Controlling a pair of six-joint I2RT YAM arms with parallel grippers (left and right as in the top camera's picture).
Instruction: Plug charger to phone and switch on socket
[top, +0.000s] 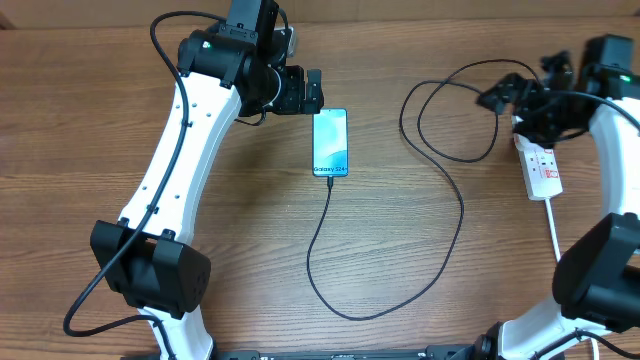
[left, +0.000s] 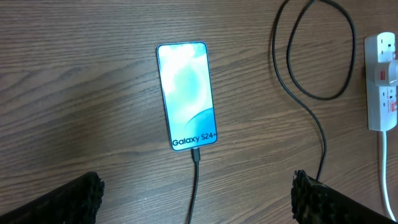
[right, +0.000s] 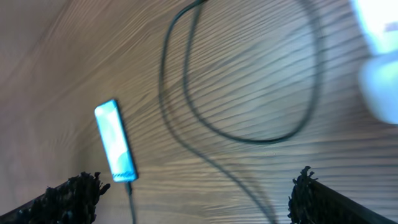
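- Charger cable (left: 195, 186) loops wide and slack over the near table (top: 250, 250), so nothing tugs the phone.
- Phone (top: 330, 142) lies flat mid-table, screen up and lit. Cable tip looks seated in its near edge, so the plug-in step seems done.
- Power strip (top: 543, 170) lies at the right, white cord trailing nearward. Switch state is too small to tell.
- Left gripper (top: 305, 92) hovers just beyond the phone, jaws apart, holding nothing.
- Right gripper (top: 512, 98) is over the strip's far end, jaws apart, moving fast.

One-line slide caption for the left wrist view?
Galaxy S24+ phone screen-up on wooden table, black charger cable plugged into its lower end, white power strip at right edge.
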